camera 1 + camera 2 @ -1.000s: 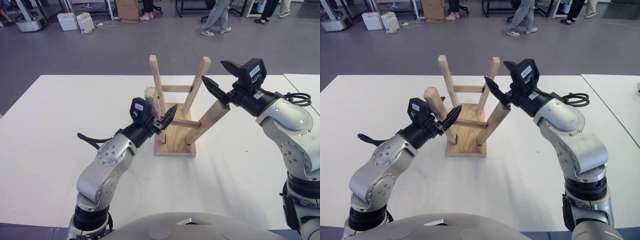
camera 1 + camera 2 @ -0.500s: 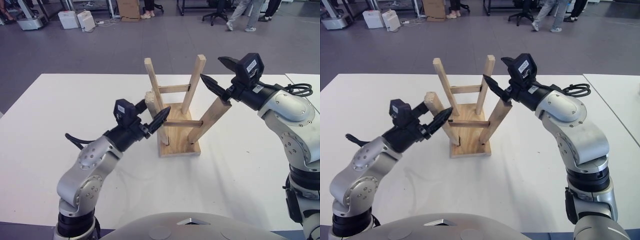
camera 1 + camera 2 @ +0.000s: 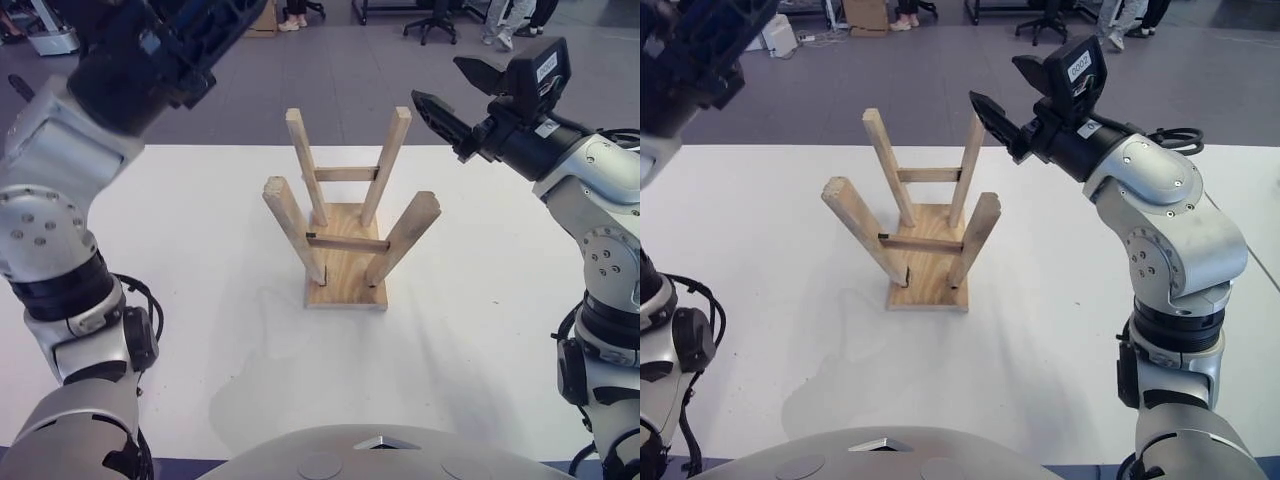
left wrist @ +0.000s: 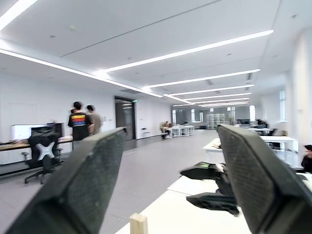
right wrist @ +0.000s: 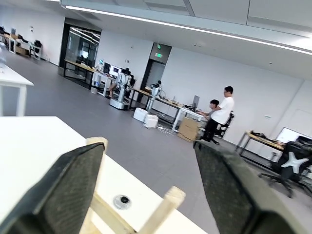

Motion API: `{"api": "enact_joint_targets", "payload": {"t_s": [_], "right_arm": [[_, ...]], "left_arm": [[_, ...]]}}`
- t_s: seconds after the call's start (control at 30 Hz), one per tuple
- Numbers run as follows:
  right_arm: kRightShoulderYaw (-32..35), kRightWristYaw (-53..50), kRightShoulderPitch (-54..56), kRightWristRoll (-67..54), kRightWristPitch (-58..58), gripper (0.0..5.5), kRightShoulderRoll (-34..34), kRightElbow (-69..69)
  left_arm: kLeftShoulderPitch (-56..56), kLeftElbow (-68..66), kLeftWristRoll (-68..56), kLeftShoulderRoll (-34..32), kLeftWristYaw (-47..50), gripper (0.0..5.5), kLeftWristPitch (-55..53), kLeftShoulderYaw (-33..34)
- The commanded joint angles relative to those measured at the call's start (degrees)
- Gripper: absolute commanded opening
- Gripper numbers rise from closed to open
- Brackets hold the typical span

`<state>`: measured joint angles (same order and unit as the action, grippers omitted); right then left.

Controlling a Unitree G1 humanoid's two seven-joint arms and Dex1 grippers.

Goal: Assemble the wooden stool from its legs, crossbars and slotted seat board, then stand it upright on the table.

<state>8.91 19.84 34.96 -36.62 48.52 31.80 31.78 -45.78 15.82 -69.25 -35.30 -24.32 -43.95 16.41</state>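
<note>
- White tabletop (image 3: 200,300) spreads beneath both raised arms, with open workshop floor beyond it.
- Below and between the two grippers, a pale wooden stool (image 3: 347,243) stands upside down and looks fully assembled. Turning it over appears to be the step in hand.
- Its slotted seat board (image 3: 345,290) lies flat on the tabletop, so the flip is best pivoted about one board edge rather than hoisted by a single leg.
- Four splayed legs (image 3: 293,228) point up. Gripping low, close to the thin crossbars (image 3: 345,174), should keep the joints from being levered apart.
- Black right gripper (image 3: 437,82) hovers with its fingers spread wide, near the tip of the far leg on its own side.
- Black left gripper (image 4: 170,134), equally wide, hangs high and well apart from the stool, with nothing held.
</note>
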Motion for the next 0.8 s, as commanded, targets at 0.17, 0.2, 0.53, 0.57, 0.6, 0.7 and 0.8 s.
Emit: {"api": "enact_joint_targets", "payload": {"t_s": [0.17,0.2,0.53,0.57,0.6,0.7,0.8], "right_arm": [[1.68,-10.13,-10.71,-14.18,14.98,3.40,-5.39,5.45],[-1.06,-9.90,-14.22,-12.04,14.81,3.40,-4.53,5.02],[-2.40,-4.84,-17.70,-8.92,7.67,3.40,-2.15,2.65],[-0.28,-4.11,-16.03,-10.36,7.42,3.40,-1.68,2.39],[1.61,-3.58,-14.76,-11.58,7.10,3.40,-1.14,2.21],[8.92,-3.01,-8.58,-17.55,5.21,3.40,-0.15,-0.66],[8.78,-1.07,-7.42,-11.31,-0.73,3.40,2.38,-9.28]], "left_arm": [[22.45,-4.08,13.51,4.22,-13.61,3.40,2.81,-14.74],[24.70,-7.13,18.22,5.66,-14.58,3.40,6.30,-17.82],[23.57,-2.55,23.30,8.47,-13.04,3.40,15.87,-19.72],[22.65,-0.12,19.13,6.89,-13.46,3.40,13.61,-17.37],[21.70,1.16,15.82,5.62,-14.18,3.40,11.59,-15.29],[15.65,-0.79,12.54,1.66,-14.79,3.40,8.30,-9.29],[14.83,-5.99,14.96,-0.94,-15.38,3.40,9.33,-4.63]]}}
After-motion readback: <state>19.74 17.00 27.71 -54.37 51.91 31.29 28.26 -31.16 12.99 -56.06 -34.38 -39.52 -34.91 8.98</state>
